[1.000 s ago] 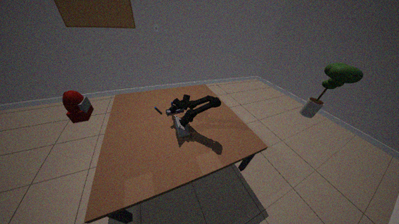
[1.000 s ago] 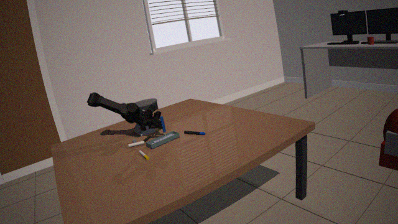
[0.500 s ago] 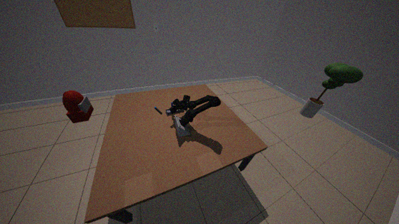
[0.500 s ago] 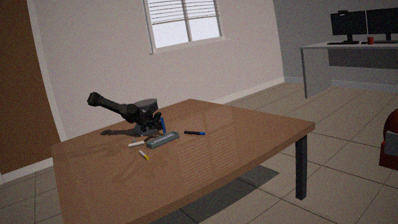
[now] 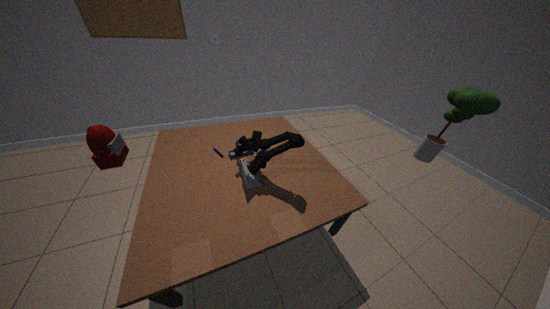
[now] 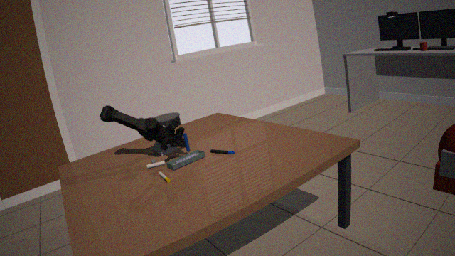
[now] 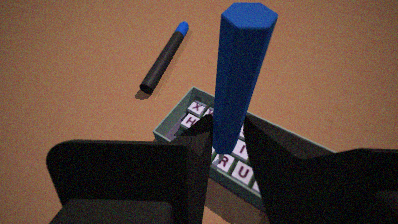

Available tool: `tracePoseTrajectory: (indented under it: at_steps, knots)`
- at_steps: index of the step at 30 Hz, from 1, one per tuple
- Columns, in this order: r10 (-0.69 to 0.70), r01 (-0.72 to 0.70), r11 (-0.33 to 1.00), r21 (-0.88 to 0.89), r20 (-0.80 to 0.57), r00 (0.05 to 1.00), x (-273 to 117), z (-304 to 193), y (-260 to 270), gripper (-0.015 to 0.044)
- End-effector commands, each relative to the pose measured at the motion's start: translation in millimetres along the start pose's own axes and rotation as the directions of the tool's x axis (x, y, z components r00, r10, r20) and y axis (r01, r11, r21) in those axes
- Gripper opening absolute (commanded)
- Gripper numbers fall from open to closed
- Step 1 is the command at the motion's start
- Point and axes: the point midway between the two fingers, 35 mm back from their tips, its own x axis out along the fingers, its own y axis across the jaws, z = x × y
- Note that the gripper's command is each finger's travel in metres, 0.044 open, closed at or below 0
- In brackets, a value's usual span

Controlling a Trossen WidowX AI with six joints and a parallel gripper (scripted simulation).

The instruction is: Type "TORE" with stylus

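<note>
My gripper [image 6: 183,142] [image 7: 227,122] is shut on the blue six-sided stylus [image 6: 186,141] [image 7: 241,65], which stands nearly upright between the fingertips. The small green-grey keyboard [image 6: 186,161] [image 7: 296,131] lies on the table below. In the wrist view the stylus's lower end is over the keyboard, just beyond the R key [image 7: 224,159] and left of the I key [image 7: 242,149]. Whether it touches a key I cannot tell. The U key [image 7: 244,171], H key [image 7: 190,120] and X key [image 7: 198,107] also show. The fingers and stylus hide other keys, and I cannot make out T, O or E.
A black marker with a blue end [image 5: 218,152] [image 6: 220,151] [image 7: 162,62] lies beyond the keyboard's one end. A white marker [image 6: 156,165] lies near the other end, and a white marker with a yellow end [image 6: 164,177] lies in front, on the wooden table [image 5: 181,213] [image 6: 284,153].
</note>
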Motion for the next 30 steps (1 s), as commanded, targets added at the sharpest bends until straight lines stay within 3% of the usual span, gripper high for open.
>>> tracePoseTrajectory:
  at_steps: [1,16,19,22,30]
  knots:
    - [-0.001,0.001,1.000,0.006,0.003,1.000,-5,11,-1,0.0081]
    - [0.002,-0.002,1.000,0.000,0.007,1.000,-16,27,0,0.0085]
    - [0.002,-0.002,1.000,0.000,0.007,1.000,-16,27,0,0.0065]
    - [0.002,-0.002,1.000,0.001,0.007,1.000,-15,28,-4,0.0000]
    - [0.001,-0.001,1.000,0.004,0.004,1.000,-15,31,-38,0.0000]
